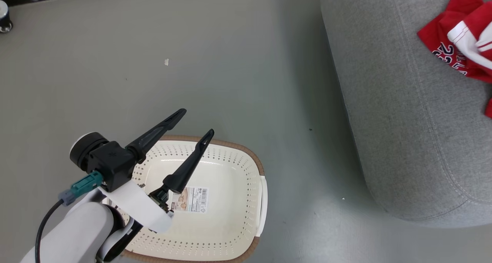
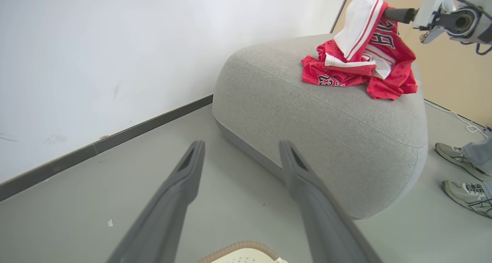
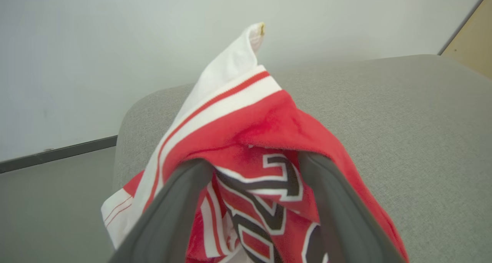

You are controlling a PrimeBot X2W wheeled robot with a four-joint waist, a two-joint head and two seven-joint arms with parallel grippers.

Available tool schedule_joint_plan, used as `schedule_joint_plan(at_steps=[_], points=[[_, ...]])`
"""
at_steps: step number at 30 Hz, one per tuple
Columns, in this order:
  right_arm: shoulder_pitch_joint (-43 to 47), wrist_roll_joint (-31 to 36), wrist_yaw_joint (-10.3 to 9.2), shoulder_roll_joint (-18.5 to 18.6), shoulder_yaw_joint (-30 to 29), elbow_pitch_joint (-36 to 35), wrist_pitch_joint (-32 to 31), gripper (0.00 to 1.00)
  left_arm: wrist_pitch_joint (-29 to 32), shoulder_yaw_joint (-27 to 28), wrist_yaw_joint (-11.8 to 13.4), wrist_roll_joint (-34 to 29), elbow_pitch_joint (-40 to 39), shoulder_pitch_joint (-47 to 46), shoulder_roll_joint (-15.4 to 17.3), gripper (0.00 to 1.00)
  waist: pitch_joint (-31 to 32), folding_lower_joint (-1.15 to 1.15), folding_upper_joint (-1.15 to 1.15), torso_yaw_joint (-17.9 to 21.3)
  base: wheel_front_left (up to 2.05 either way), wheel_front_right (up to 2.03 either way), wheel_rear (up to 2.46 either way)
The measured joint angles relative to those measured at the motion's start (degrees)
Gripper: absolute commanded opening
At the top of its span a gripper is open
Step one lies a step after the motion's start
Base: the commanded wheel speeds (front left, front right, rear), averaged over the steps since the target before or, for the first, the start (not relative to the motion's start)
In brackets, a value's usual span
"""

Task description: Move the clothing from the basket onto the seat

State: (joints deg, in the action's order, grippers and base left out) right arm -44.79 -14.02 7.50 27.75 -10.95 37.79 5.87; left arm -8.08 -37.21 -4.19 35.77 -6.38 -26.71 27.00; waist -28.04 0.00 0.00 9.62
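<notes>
Head view. The left tool [image 1: 196,121] is released: its two long dark fingers stand well apart and grasp nothing. It hangs above the far left rim of the cream-white perforated plastic basket with a brown rim band [image 1: 251,157], which stands on the grey floor [image 1: 230,63] at the near left. A printed paper label [image 1: 192,199] lies on the basket's bare bottom. The large light grey fabric seat with stitched seams [image 1: 403,120] stands to the right, well apart from the basket. The red clothing with white panels and dark numbers [image 1: 457,44] lies on the seat at the far right.

Left wrist view. The fingers of the left tool [image 2: 242,144] are spread, with floor between them. The basket rim [image 2: 242,247] shows below them. The clothing [image 2: 357,63] is heaped on top of the seat [image 2: 307,113]. One white-and-red piece rises from the heap and hangs at the tip of the right tool [image 2: 392,15]. A person's two grey shoes [image 2: 461,159] stand on the floor to the right of the seat.

Right wrist view. The fingers of the right tool [image 3: 254,161] stand apart, not clenched. The clothing [image 3: 269,120] drapes over both fingertips and hangs between them, above the seat [image 3: 403,120].
</notes>
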Motion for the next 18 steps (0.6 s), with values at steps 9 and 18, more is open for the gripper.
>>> schedule_joint_plan(at_steps=[9, 18], points=[[3.44, -4.01, 0.01, -0.49, 2.67, -0.22, -1.04, 1.00, -1.65, 0.59, 0.01, 0.53, 1.81, 0.13, -0.91, 1.00, 3.11, 0.00, 0.00, 0.38, 0.00, 0.00, 0.00], [5.77, -8.67, 0.01, 2.22, 6.69, -2.72, 0.44, 1.00, -2.85, 1.82, 0.52, 1.16, 3.66, 0.52, -1.49, 1.00, 6.57, 0.00, 0.00, 0.38, 0.00, 0.00, 0.00]])
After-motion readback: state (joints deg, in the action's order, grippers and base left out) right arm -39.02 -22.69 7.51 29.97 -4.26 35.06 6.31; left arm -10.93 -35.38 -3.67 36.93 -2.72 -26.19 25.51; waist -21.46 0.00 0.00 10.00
